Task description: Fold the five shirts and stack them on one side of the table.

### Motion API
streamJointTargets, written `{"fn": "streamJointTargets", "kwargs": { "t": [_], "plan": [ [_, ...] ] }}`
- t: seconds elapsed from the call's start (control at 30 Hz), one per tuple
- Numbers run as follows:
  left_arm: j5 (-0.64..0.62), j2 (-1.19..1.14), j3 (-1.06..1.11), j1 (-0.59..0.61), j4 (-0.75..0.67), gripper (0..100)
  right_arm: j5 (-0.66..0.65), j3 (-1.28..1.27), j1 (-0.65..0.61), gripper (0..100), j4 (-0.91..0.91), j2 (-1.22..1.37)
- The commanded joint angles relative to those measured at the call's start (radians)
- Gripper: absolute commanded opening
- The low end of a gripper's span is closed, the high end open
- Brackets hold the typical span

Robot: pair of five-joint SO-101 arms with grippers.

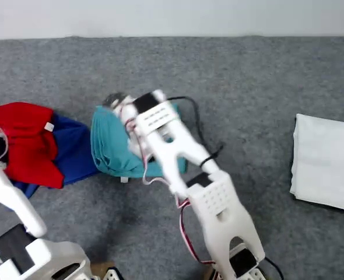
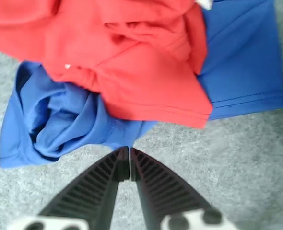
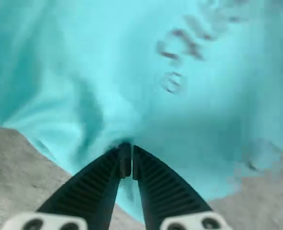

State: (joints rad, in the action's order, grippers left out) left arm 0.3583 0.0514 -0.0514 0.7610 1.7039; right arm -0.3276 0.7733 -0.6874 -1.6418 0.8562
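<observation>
Four shirts on your grey table (image 1: 248, 76): teal shirt (image 1: 111, 146) mid-table with your right gripper (image 3: 126, 163) pinched tight on its fabric, red shirt (image 1: 26, 140) lying over the blue shirt (image 1: 73, 149), and a folded white shirt (image 1: 326, 163) well apart. Your left gripper (image 2: 129, 165) has its jaws together on nothing, just beside the blue one.

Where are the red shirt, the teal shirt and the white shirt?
red shirt (image 1: 26, 143): high view, middle of its crumpled body.
teal shirt (image 1: 105, 143): high view, its rolled left part.
white shirt (image 1: 326, 163): high view, centre of the folded cloth.
</observation>
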Motion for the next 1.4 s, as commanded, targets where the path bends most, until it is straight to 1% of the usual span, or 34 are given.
{"fn": "streamJointTargets", "kwargs": {
  "t": [0.0,0.07,0.17,0.3,0.4,0.53,0.67,0.77,0.83,1.0,1.13,1.27,1.37],
  "plan": [
    [0.003,0.048,-0.005,0.029,-0.017,2,-0.006,0.089,-0.122,0.9,0.021,0.022],
    [0.005,0.048,-0.005,0.040,-0.017,2,-0.006,0.146,-0.159,0.9,0.022,0.044],
    [0.005,0.048,-0.005,0.049,-0.017,2,-0.006,0.253,-0.151,0.9,-0.022,0.054],
    [0.008,0.048,-0.008,0.055,-0.014,2,-0.006,0.439,-0.099,0.9,-0.142,0.061],
    [0.006,0.049,-0.008,0.054,-0.011,2,-0.006,0.522,-0.045,0.9,-0.150,0.062],
    [0.006,0.049,-0.008,0.054,-0.011,2,-0.011,0.499,0.058,0.9,-0.067,0.097],
    [0.006,0.049,-0.008,0.054,-0.014,2,-0.080,0.468,0.180,0.9,0.019,0.205],
    [0.006,0.049,-0.008,0.054,-0.015,2,-0.083,0.470,0.257,0.9,0.051,0.266],
    [0.006,0.049,-0.008,0.049,-0.015,2,-0.083,0.470,0.285,0.9,0.047,0.275],
    [0.006,0.049,-0.007,0.048,-0.035,2,-0.083,0.532,0.278,0.9,0.002,0.243],
    [0.005,0.048,-0.005,0.048,-0.043,2,-0.083,0.637,0.246,0.9,0.021,0.223],
    [0.005,0.048,-0.005,0.048,-0.044,2,-0.098,0.638,0.246,0.9,0.150,0.272],
    [0.005,0.048,-0.005,0.048,-0.043,2,-0.147,0.626,0.291,0.9,0.242,0.346]
  ]
}}
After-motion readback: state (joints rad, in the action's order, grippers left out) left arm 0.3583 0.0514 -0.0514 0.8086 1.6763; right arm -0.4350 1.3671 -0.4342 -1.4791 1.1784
